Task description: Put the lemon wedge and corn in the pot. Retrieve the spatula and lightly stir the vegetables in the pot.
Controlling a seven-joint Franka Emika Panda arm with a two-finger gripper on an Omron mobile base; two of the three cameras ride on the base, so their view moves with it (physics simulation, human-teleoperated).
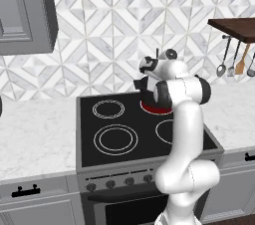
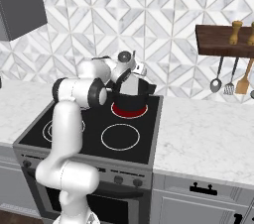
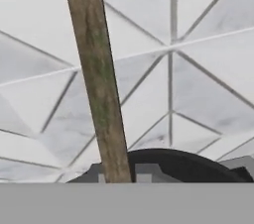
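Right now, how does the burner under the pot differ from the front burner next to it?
The burner under the pot glows red; the front burner is dark with a pale ring. The first is partly covered by the black pot; the second is bare. Both are round and lie on the same black stovetop.

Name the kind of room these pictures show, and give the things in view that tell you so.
A kitchen, rendered rather than real. A black stove with burner rings and knobs is set into a marble counter, a small black pot sits on a glowing red burner, and ladles hang under a wooden shelf.
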